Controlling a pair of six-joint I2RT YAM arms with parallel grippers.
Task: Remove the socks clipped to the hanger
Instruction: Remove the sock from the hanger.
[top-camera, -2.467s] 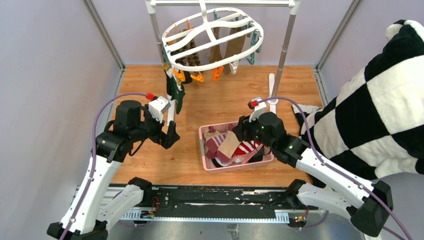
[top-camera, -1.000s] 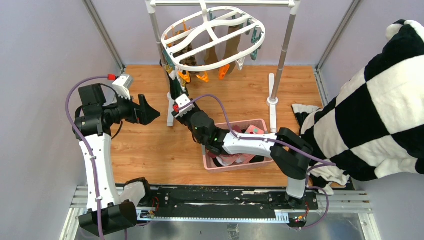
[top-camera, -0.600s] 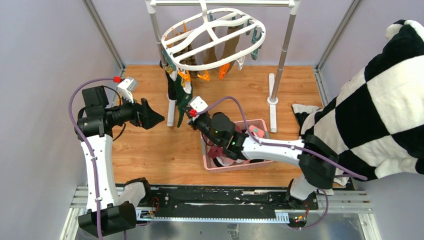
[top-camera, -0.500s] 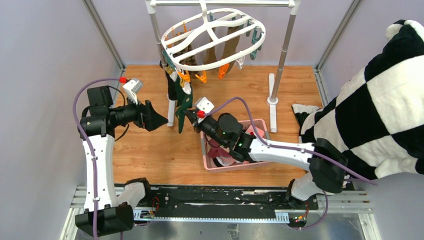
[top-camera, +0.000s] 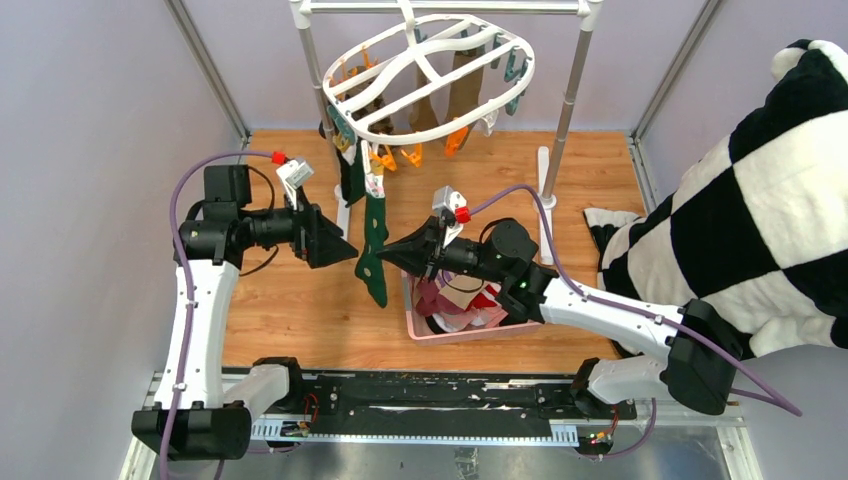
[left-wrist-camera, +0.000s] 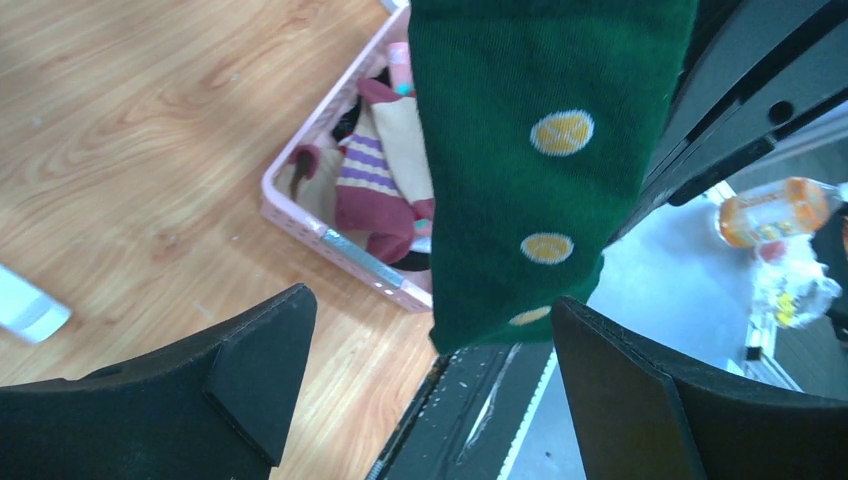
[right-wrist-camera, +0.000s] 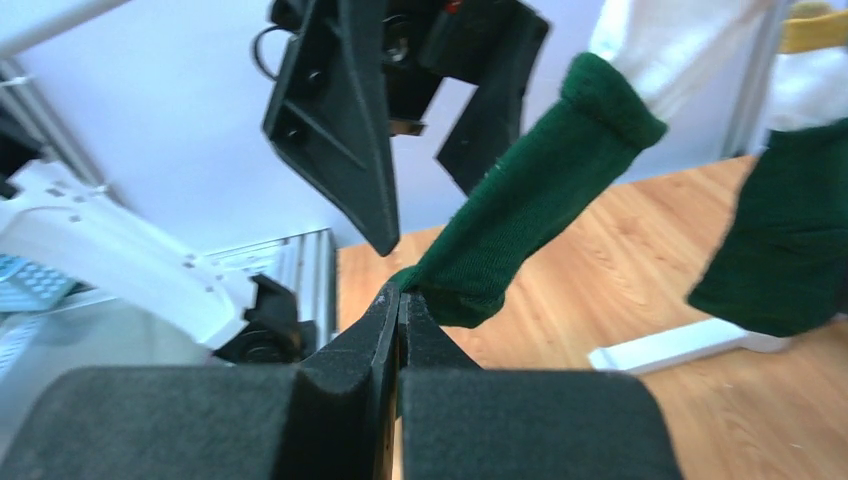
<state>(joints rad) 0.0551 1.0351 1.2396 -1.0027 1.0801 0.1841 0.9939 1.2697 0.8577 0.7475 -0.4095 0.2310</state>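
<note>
Right gripper (right-wrist-camera: 400, 300): fingers pressed together, with what looks like a thin fold of the green sock (right-wrist-camera: 530, 190) nipped at the very tips; the bite appears shallow. Left gripper (left-wrist-camera: 430, 300): fingers spread wide, the same sock hanging in the gap ahead of them, no contact visible. The two grippers face each other across the sock, the left from the wall side, the right from the basket side. The sock, dark green with yellow dots, hangs from a clip (top-camera: 374, 185) under the near-left rim of the hanger (top-camera: 420, 128), its toe dangling free above the wooden floor (top-camera: 290, 320), just left of the pink basket (top-camera: 470, 332). Several brown socks (top-camera: 465, 85) are clipped at the far side of the hanger; others lie in the basket. Assessment: the step in hand is drawing this sock out of its clip. Recommended: pull steadily downward and towards the basket, in line with the clip's mouth. The hanger hangs by its hook from the pole rack (top-camera: 570, 90) and would likely tilt under a sideways pull. With so little cloth held, a jerk risks the fold slipping out. The open left gripper is well placed to close higher on the sock if a firmer hold is needed.
</note>
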